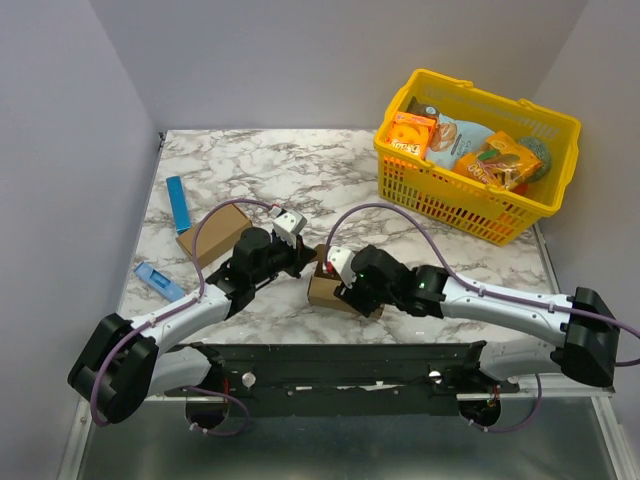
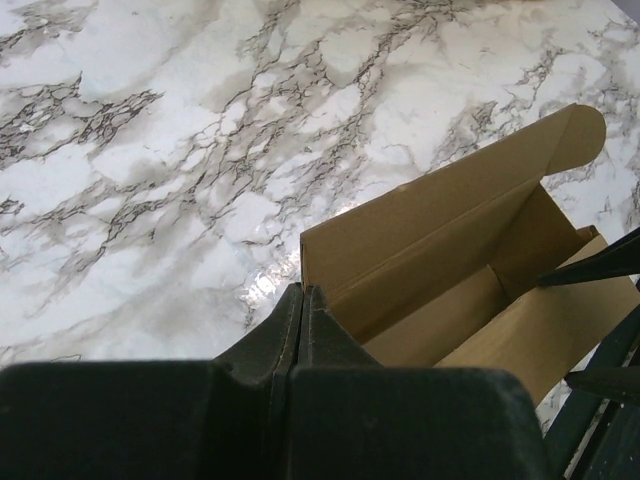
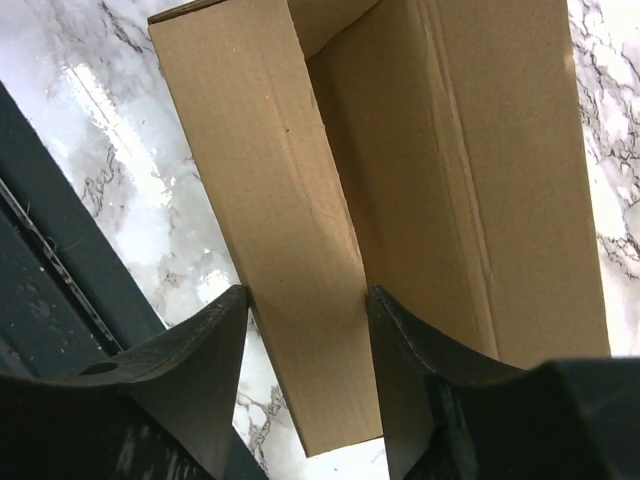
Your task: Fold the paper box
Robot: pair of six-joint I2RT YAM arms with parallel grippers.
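Near the middle of the marble table (image 1: 300,170), the paper box (image 1: 322,292) stands partly formed with its top open. The right gripper (image 3: 305,300) grasps one upright wall between its fingers, while the left gripper (image 2: 303,292), clenched tight, pinches a thin flap at the box's left corner. Farther left lie a second brown carton (image 1: 213,232) and two blue items (image 1: 178,203), and at the far right sits a yellow basket (image 1: 462,205) holding orange snack boxes (image 1: 410,135).
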